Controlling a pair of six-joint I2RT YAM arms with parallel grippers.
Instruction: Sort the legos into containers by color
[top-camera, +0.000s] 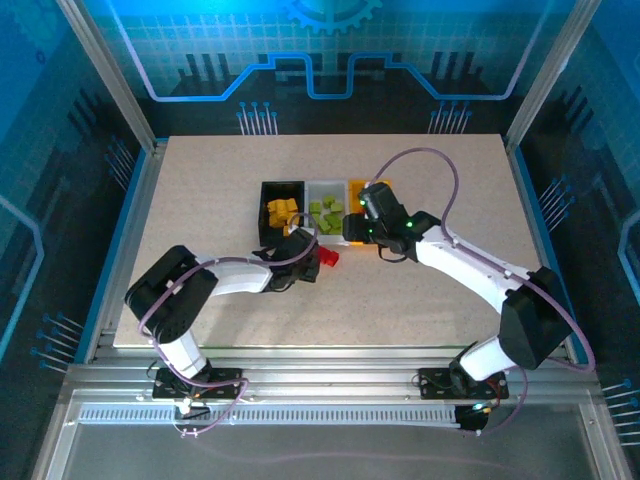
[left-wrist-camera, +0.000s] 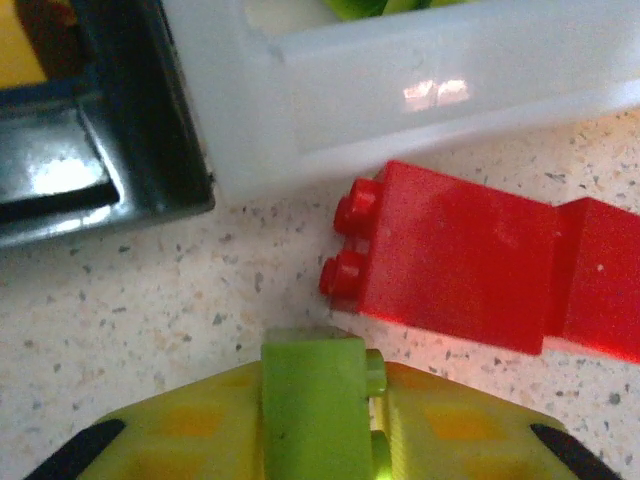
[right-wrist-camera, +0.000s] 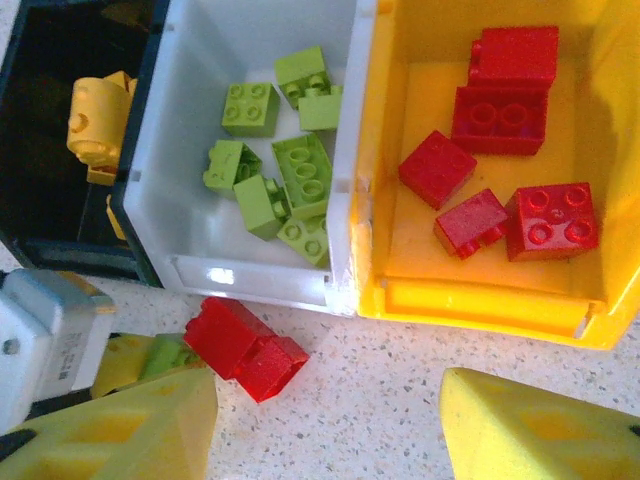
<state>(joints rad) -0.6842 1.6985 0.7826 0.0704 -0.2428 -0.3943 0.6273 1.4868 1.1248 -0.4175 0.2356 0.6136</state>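
My left gripper (left-wrist-camera: 320, 420) is shut on a lime green lego (left-wrist-camera: 312, 400), low over the table just in front of the white bin (left-wrist-camera: 400, 90). Two red legos (left-wrist-camera: 450, 265) lie joined on the table right beside it, also seen as the red legos (right-wrist-camera: 245, 350) under my right gripper (right-wrist-camera: 330, 430). That gripper stands open with nothing between its fingers, hovering in front of the white bin (right-wrist-camera: 250, 280) and the yellow-orange bin (right-wrist-camera: 480, 305). Green legos (right-wrist-camera: 290, 180) lie in the white bin, red legos (right-wrist-camera: 500, 120) in the yellow-orange one, yellow legos (right-wrist-camera: 95, 130) in the black bin (right-wrist-camera: 60, 250).
The three bins stand side by side mid-table: black bin (top-camera: 268, 190), white bin (top-camera: 325, 185), yellow-orange bin (top-camera: 356, 186). Both arms meet just in front of them, left gripper (top-camera: 305, 250) close to right gripper (top-camera: 352, 232). Bare tabletop (top-camera: 200, 200) spreads around.
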